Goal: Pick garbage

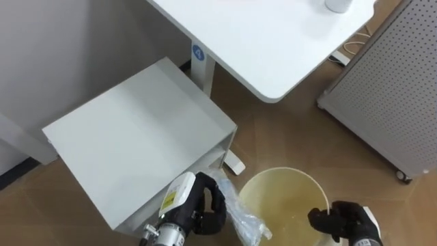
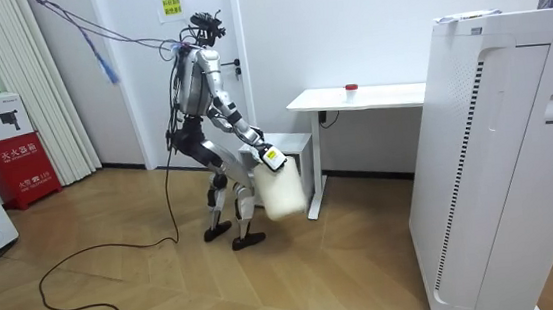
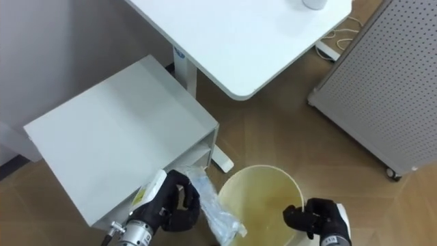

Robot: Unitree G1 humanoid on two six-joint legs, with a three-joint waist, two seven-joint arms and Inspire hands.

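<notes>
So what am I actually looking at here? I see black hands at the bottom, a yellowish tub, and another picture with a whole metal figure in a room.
It is one moment seen by three cameras. The room view comes from a camera standing some way off. It shows a two-legged robot, knees bent, standing by a white desk.

The two eye views come from cameras on the robot's head, looking down, so its own hands come in at the bottom. Its left hand is curled round a crumpled clear plastic bag, which is the garbage. Its right hand grips the rim of a yellowish bin, next to a low white cabinet.

The bag hangs across the bin's left rim, not yet inside.
</notes>
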